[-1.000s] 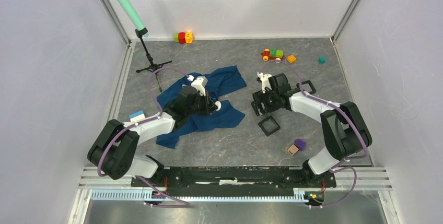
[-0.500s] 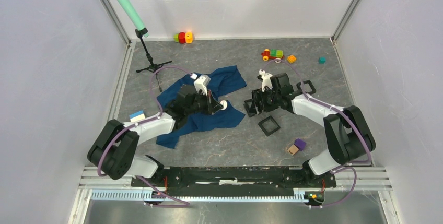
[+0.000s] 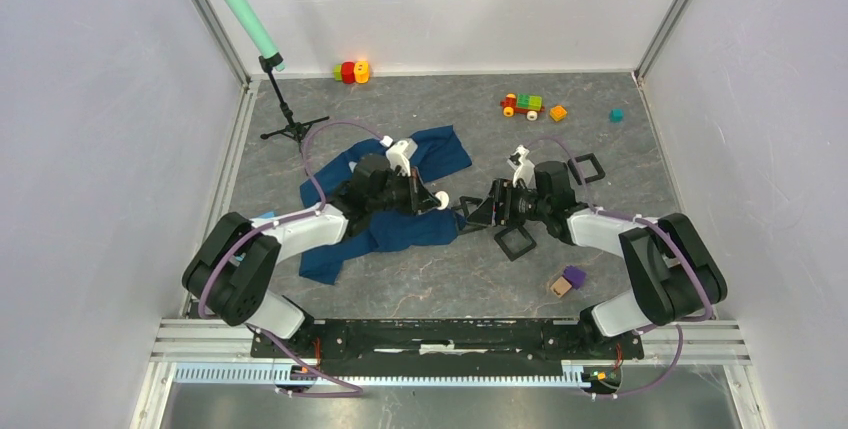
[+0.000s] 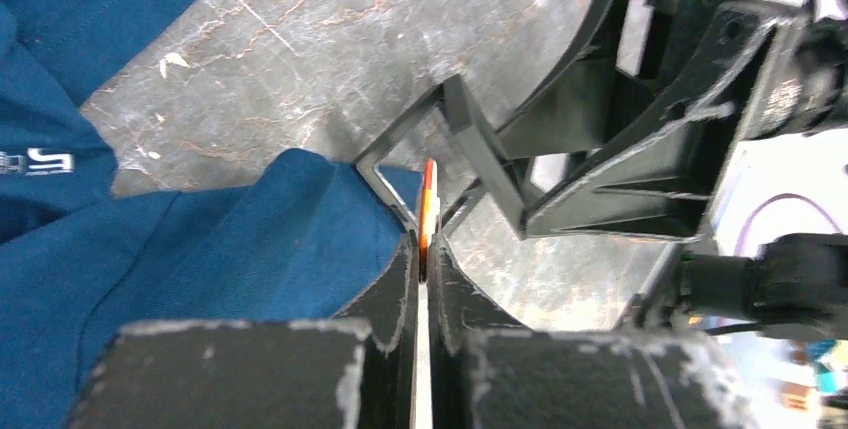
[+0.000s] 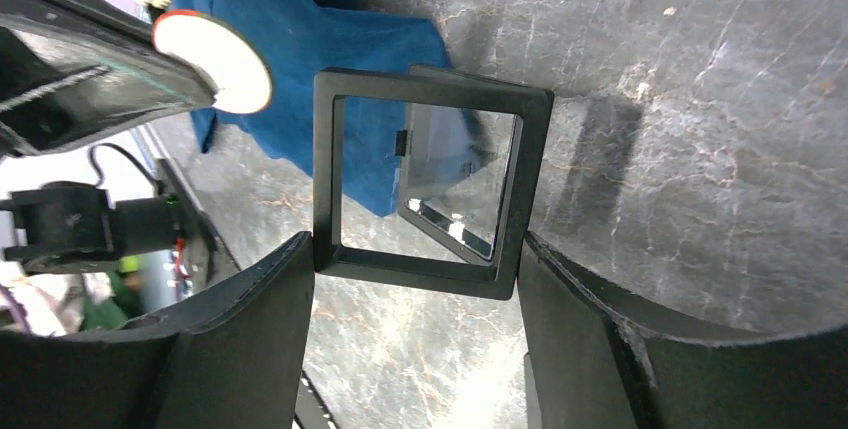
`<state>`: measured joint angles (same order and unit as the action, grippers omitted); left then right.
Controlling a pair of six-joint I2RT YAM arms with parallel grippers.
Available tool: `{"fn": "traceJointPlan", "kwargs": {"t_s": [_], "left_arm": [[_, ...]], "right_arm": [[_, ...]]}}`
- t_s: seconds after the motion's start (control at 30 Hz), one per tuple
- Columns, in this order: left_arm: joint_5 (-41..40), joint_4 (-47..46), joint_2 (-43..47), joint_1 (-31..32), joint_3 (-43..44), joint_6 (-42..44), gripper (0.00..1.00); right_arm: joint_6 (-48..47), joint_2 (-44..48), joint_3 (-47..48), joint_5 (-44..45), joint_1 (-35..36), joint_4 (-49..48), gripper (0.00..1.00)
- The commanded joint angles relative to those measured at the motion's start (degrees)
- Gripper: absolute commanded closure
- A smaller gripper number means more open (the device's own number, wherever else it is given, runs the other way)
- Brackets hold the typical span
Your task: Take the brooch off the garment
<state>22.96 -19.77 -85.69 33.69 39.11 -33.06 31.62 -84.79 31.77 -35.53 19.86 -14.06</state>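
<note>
Brooch (image 5: 212, 59) clamped edge-on in left gripper (image 4: 424, 249) at right-hand edge of crumpled garment (image 3: 400, 232) on table (image 3: 450, 119), just beside black square frame (image 5: 430, 89) held tight in right gripper (image 5: 417, 254).

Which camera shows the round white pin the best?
The right wrist view: the pin faces that camera, a white disc with an orange rim. The left wrist view catches only its thin orange edge, pinched in the left hand. The top view shows just a tiny white dot.
</note>
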Motion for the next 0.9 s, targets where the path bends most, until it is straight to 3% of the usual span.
{"fn": "traceJointPlan", "kwargs": {"t_s": [0.0,0.07,0.17,0.3,0.43,0.53,0.67,0.87], "left_arm": [[-12.2,8.2,2.7,4.3,3.3,13.3,0.98],[-17.4,4.8,4.6,5.9,0.9,17.8,0.98],[-20.4,-8.6,8.0,6.1,-6.2,21.1,0.97],[-21.8,-25.4,10.1,7.7,-13.2,32.6,0.96],[-15.3,-37.5,7.7,8.4,-17.2,51.4,0.98],[-10.7,-47.5,3.5,8.5,-19.1,59.9,0.98],[-3.9,-52.8,-2.0,9.0,-19.6,72.4,0.98],[-3.7,-59.4,-6.2,10.6,-20.3,77.8,0.98]], "right_arm": [[7.6,2.0,-1.9,-5.2,-1.1,-11.0,0.39],[8.2,2.5,-1.9,-5.7,-1.8,-10.9,0.39],[9.8,3.1,-1.7,-7.6,-2.7,-11.4,0.4],[11.5,3.3,-1.0,-10.3,-3.1,-11.5,0.41],[12.5,3.5,-0.4,-12.1,-3.4,-11.3,0.42],[11.9,3.0,0.7,-12.8,-3.4,-9.9,0.42],[11.9,1.8,1.3,-13.8,-3.5,-9.6,0.43],[11.7,1.5,1.3,-14.0,-3.4,-9.5,0.43]]}}
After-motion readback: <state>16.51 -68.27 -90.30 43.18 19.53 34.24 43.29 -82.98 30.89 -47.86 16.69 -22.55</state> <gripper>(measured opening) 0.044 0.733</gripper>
